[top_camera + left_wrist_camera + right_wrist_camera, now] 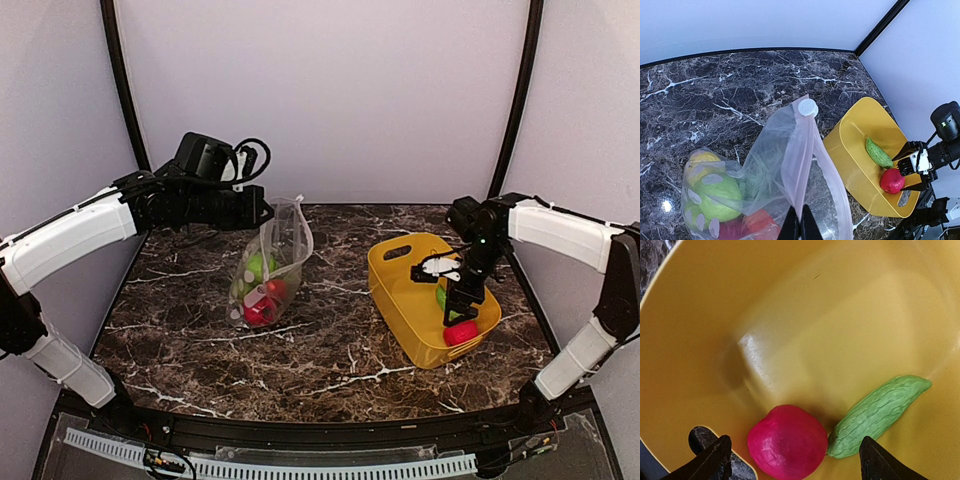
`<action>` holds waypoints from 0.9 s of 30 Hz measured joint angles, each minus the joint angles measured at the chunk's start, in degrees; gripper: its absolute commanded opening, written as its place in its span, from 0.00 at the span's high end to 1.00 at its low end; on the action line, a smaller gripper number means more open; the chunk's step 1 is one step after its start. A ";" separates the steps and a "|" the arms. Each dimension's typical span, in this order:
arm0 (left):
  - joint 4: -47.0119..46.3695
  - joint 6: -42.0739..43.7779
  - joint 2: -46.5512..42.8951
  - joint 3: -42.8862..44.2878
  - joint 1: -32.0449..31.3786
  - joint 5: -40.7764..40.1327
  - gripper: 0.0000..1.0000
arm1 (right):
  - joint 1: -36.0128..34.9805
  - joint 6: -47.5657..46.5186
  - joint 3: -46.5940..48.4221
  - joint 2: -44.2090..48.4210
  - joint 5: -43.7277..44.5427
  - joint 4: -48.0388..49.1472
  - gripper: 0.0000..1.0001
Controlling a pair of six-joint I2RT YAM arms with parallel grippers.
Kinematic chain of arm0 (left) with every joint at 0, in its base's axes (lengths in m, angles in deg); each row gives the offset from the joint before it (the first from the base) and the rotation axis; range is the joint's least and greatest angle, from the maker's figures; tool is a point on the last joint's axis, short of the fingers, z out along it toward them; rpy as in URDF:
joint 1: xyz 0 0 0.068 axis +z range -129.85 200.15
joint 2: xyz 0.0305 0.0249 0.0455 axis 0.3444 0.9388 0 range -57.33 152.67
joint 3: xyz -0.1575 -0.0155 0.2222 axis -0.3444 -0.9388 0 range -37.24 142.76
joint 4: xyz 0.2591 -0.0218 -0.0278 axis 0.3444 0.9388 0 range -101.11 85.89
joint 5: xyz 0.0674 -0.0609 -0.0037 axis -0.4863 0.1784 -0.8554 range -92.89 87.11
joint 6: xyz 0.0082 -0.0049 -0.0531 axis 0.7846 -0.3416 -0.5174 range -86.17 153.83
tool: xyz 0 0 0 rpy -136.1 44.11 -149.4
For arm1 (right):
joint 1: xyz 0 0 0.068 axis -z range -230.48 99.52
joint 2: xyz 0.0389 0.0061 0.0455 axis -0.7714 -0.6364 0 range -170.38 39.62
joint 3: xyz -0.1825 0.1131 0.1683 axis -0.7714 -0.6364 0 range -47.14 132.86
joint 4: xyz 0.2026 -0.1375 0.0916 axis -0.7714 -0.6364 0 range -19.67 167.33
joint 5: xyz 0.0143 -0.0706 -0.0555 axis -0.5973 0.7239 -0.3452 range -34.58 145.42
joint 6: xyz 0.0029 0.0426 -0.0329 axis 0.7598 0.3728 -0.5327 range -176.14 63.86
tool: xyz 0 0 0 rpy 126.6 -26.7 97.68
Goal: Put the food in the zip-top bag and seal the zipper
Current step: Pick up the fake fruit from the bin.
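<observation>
The clear zip-top bag (270, 268) hangs from my left gripper (265, 213), which is shut on its mouth edge (799, 200). The pinkish zipper strip (832, 185) runs along the open mouth. Inside the bag lie green (715, 197), yellow (702, 161) and red (757, 222) toy pieces. My right gripper (462, 300) is open inside the yellow tub (405, 300), its fingers (715, 460) either side of a red toy fruit (787, 441) and a green bumpy toy vegetable (877, 415). Both pieces also show in the left wrist view, red (892, 181) and green (878, 152).
The dark marble table (330, 350) carries the bag at left centre and the tub at right. Pale walls with black corner posts (515, 100) close in the back and sides. A white zipper slider (807, 107) sits near the bag's top.
</observation>
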 measured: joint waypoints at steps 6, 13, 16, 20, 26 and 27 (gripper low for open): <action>0.00 0.00 0.02 0.00 0.02 0.20 0.99 | 0.04 -0.61 -2.03 -2.16 1.27 -2.60 0.14; -0.02 0.00 0.02 0.00 0.02 0.20 0.99 | 0.07 -0.24 -4.35 -4.68 4.57 -2.99 0.14; -0.07 0.00 0.02 -0.07 0.02 0.22 0.99 | 0.13 -0.11 -5.27 -5.77 5.95 -2.97 0.19; -0.44 -0.02 0.02 -0.31 0.02 0.22 0.99 | 0.20 0.50 -5.53 -6.69 6.40 -2.97 0.35; -0.79 -0.02 0.02 -0.39 0.02 0.35 0.99 | 0.28 1.60 -4.07 -7.93 6.14 -3.98 0.44; -0.83 -0.02 0.02 -0.39 0.02 0.35 0.99 | 0.28 1.62 -3.52 -8.04 6.01 -4.26 0.44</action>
